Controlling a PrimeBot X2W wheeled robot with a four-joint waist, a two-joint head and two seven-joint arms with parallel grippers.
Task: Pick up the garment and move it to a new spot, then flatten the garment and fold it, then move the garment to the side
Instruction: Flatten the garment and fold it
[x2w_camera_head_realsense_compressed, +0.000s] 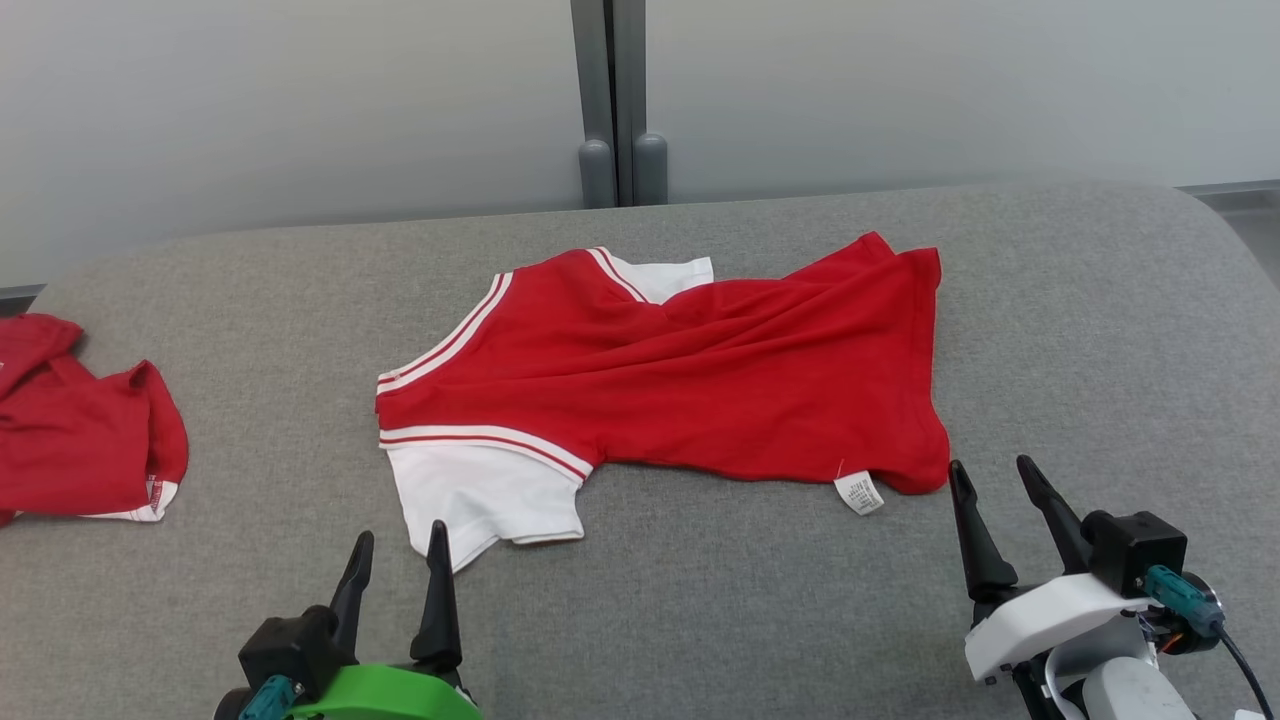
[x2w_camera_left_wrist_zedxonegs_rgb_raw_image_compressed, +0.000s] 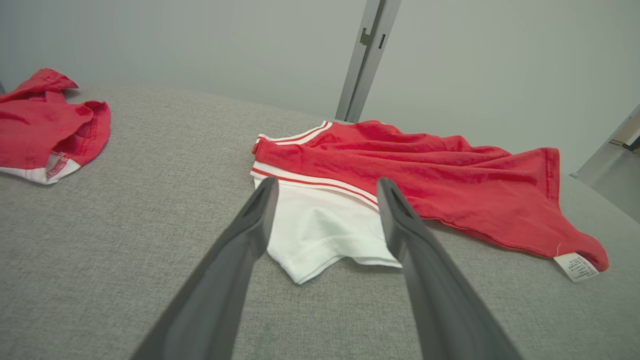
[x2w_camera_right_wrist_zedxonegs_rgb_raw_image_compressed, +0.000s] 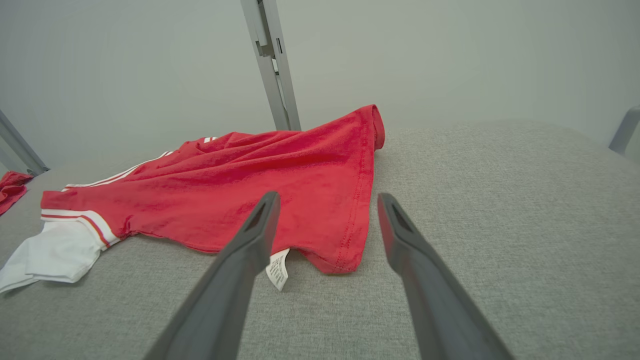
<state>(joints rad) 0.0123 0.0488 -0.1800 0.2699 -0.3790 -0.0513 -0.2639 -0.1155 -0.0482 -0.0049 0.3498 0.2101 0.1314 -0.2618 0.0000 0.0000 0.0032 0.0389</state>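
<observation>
Red-white garment (x2w_camera_head_realsense_compressed: 680, 390) rumpled, frame centre, on grey tabletop (x2w_camera_head_realsense_compressed: 1100, 330). Both released, empty: left claw (x2w_camera_head_realsense_compressed: 400, 535) lower left, right claw (x2w_camera_head_realsense_compressed: 990, 465) lower right.

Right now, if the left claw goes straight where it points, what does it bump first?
Probably the white sleeve of the red shirt, lying just ahead of the open left claw. Depth is hard to judge.

red garment (x2w_camera_head_realsense_compressed: 700, 380) with white sleeves lies rumpled, partly spread, on the grey surface (x2w_camera_head_realsense_compressed: 1080, 330).
</observation>
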